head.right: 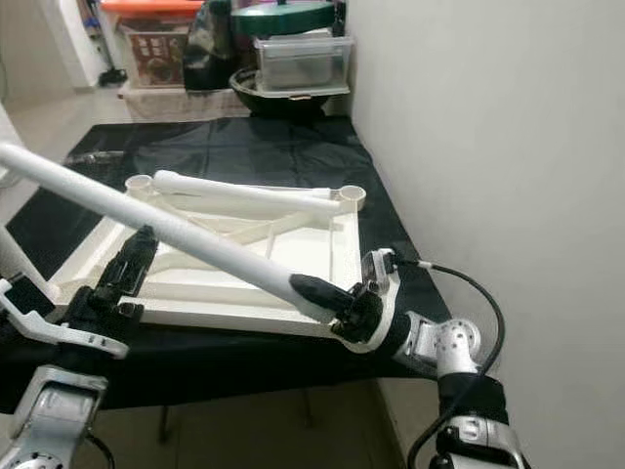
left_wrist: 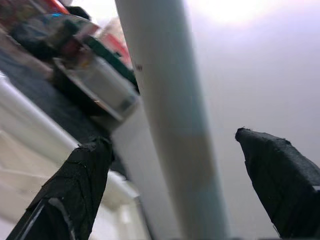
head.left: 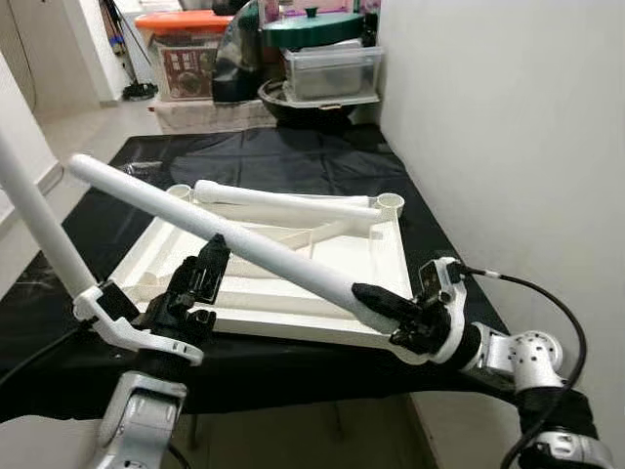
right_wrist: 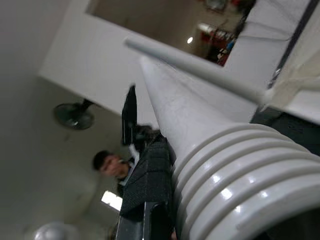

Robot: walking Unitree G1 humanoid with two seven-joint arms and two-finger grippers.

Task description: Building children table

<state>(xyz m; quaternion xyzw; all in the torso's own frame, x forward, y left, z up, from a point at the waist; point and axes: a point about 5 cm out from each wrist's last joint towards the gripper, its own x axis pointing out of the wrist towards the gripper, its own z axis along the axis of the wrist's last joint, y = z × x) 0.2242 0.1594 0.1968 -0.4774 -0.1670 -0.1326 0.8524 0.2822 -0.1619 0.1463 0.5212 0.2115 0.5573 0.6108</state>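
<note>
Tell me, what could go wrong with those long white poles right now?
The right end effector pinches its table leg at the very end, so the long pole could swing or slip. The left end effector sits open around the same leg, which might drop. It could knock the tabletop near the edge.

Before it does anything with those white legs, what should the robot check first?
1. Right gripper grips a leg at its threaded end: ok.
2. Left gripper grips the same leg: cannot tell; in the wrist view its fingers stand apart around it.
3. Tabletop lies underside up on the black cloth: ok.
4. Corner socket open: ok.
5. Another leg lies across the tabletop, possibly in the way: not ok.
</note>
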